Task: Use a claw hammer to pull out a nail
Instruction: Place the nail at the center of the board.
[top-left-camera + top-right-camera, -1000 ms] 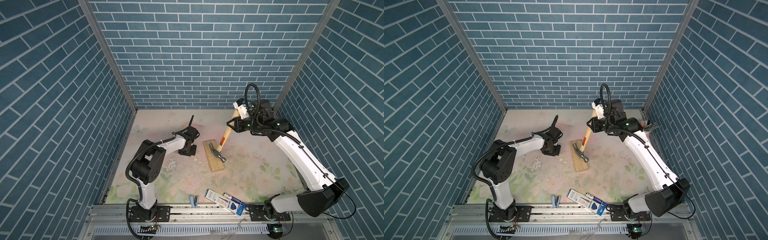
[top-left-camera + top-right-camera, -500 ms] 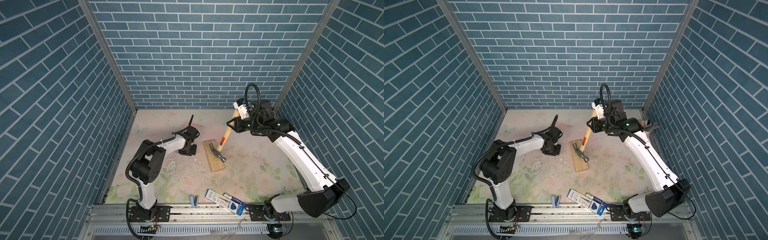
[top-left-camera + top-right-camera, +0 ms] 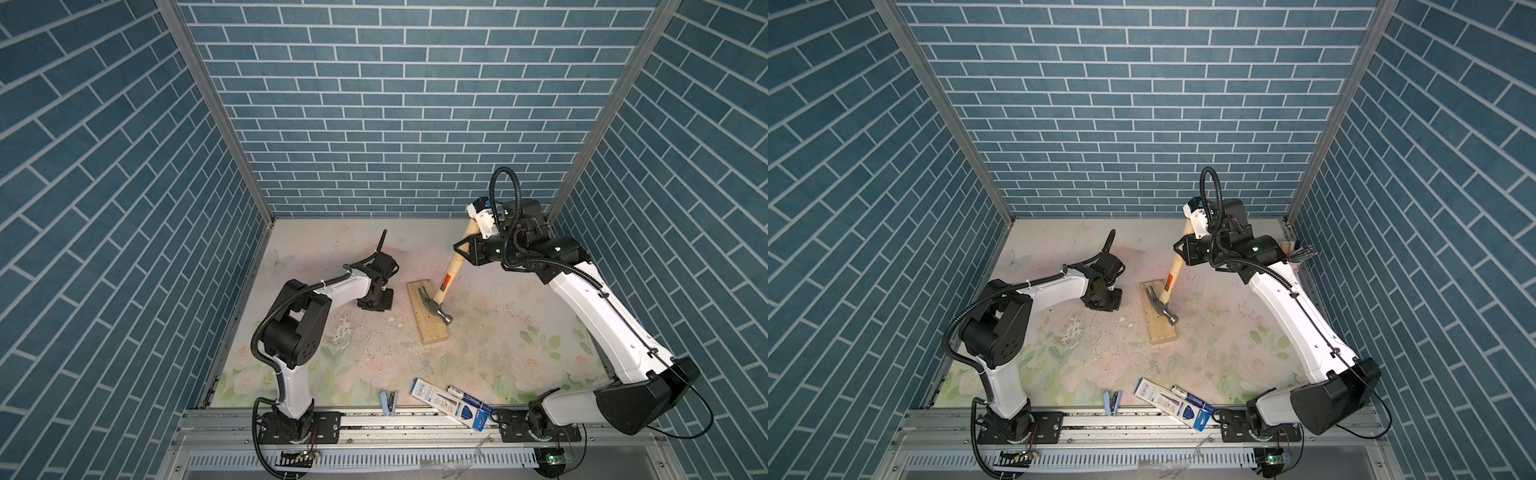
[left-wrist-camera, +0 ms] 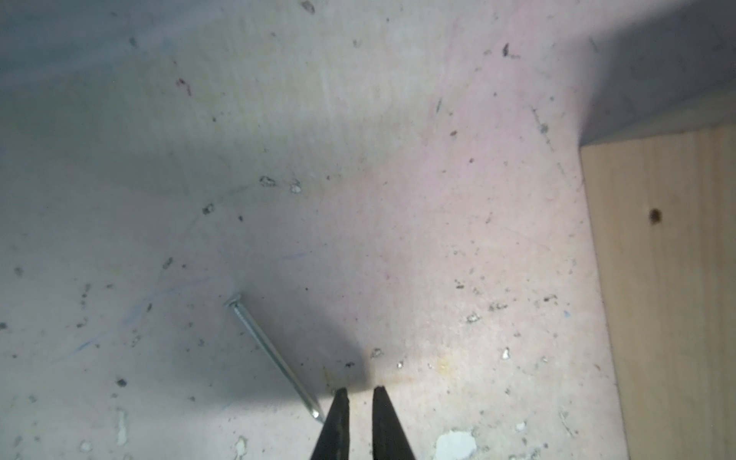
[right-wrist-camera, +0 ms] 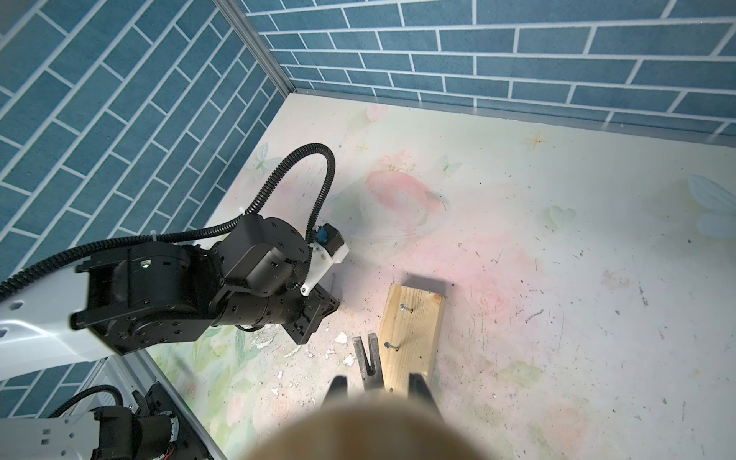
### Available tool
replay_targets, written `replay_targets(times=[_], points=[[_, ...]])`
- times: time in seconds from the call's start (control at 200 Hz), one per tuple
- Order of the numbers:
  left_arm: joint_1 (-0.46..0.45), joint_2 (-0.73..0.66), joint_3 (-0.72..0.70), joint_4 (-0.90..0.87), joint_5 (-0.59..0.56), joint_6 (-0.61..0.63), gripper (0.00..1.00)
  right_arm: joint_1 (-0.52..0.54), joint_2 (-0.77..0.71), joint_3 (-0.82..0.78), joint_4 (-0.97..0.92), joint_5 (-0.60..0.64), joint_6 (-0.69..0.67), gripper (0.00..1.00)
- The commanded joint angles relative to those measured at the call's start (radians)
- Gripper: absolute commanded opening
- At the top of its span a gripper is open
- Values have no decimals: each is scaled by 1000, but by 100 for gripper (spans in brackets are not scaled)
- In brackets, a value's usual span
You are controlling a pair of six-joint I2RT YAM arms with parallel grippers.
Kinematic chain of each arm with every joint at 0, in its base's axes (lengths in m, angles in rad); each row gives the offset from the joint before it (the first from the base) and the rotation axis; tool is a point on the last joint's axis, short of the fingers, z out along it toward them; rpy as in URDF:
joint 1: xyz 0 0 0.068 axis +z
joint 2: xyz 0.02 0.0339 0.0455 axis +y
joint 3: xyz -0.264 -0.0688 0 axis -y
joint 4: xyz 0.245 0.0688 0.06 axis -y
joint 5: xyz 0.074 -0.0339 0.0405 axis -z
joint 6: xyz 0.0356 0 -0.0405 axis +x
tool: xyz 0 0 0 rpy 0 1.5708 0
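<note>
Claw hammer (image 3: 448, 277): handle gripped in right hand (image 3: 464, 248), head over wood block (image 3: 430, 330).

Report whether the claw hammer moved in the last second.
No: the claw hammer keeps its head on the same spot of the wooden block.

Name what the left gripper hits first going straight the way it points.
Most likely the bare table: the left gripper points down at it, jaws slightly apart and empty. The loose nail lies just beside one fingertip, out of line; the wooden block sits well aside. Depth is unclear.
</note>
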Motion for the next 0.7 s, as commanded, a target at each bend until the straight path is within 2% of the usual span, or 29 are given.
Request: replay_targets(times=[0.0, 0.235, 0.59, 0.695], points=[[6, -32, 16, 6, 9, -20, 18, 9, -45, 79, 43, -17, -8, 0], [6, -65, 48, 28, 57, -26, 34, 41, -51, 100, -23, 66, -50, 0], [5, -28, 122, 52, 121, -43, 45, 114, -8, 156, -166, 250, -137, 0], [6, -8, 138, 70, 146, -58, 47, 134, 14, 167, -197, 248, -151, 0]])
